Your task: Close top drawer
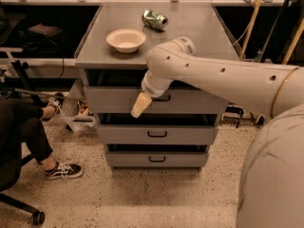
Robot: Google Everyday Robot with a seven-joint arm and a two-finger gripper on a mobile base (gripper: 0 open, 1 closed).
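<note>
Plainly, the coming move turns on one thing: the gripper (141,104) hangs in front of the top drawer (199,101), over the lower left-centre part of its tall front panel and just left of the small black loop handle (164,98), so the drawer lies straight behind it, away from the camera. Whether it touches the panel cannot be told, but it is fully open; nothing shows in its hold. The panel runs left to right across the grey cabinet (90,56), and the drawer's travel goes inward under the cabinet top. A dark gap above the panel suggests the drawer stands pulled out a little, like the middle drawer (123,134) and bottom drawer (128,159) below it. With only one arm, a flat push into the panel near its middle looks the likely need; pushing off-centre might skew the tray. On top sit a pale bowl (126,40) and a crushed green can (155,19), whose label cannot be read. No other writing shows.
</note>
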